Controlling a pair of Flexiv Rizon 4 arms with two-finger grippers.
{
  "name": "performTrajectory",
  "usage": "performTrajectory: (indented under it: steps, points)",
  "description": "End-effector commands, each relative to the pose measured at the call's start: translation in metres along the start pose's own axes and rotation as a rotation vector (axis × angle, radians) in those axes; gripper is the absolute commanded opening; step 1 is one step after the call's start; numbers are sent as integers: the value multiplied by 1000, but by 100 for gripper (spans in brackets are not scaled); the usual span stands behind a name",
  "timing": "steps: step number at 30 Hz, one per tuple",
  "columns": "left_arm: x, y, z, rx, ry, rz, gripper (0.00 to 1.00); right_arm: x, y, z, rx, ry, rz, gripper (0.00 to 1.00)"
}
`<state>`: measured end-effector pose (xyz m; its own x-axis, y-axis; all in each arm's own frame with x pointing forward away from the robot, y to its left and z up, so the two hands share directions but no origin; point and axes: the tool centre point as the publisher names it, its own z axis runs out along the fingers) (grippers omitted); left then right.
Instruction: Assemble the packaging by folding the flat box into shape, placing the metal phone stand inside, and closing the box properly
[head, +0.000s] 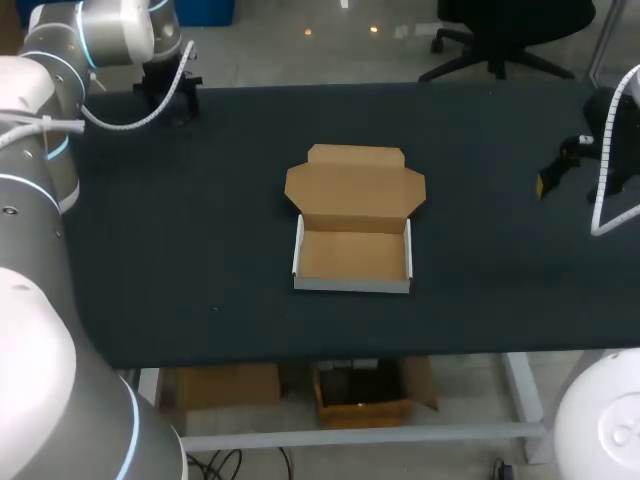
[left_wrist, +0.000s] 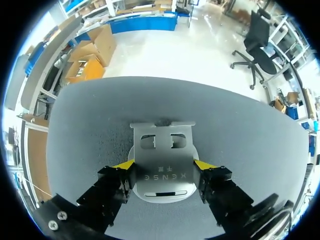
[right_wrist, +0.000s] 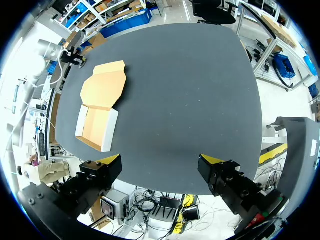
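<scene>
The cardboard box stands folded into a shallow tray in the middle of the dark table, its lid laid open toward the far side and nothing inside; it also shows in the right wrist view. At the table's far left corner, the metal phone stand lies flat on the mat. My left gripper is down over it, both yellow tips pressing its flat plate from two sides. In the head view, that gripper hides the stand. My right gripper hangs open and empty, high by the table's right edge.
Bare dark mat surrounds the box on all sides. The left arm's white cable loops just above the table's far left corner.
</scene>
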<state>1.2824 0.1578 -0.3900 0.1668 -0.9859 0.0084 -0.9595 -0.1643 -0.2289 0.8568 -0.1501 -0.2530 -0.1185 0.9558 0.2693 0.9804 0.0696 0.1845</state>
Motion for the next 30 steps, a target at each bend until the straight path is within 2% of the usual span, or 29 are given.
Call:
performTrajectory:
  steps: [1, 15, 24, 27, 30]
  points:
    - [0, 2, -11, 6, -2, 11, 0, 0, 0, -1, 5, -2, 1, 100]
    - [-6, 17, -23, 112, 24, 88, 0, 0, 0, -1, 5, -2, 1, 100]
    - [-8, 30, -36, 133, 36, 146, 0, 9, 11, -18, -101, 82, -169, 100]
    - [-8, 35, -42, 138, 62, 171, 0, 12, 15, -24, -126, 108, -236, 100]
    - [-8, 39, -48, 153, 78, 195, 0, 17, 19, -28, -135, 106, -313, 100]
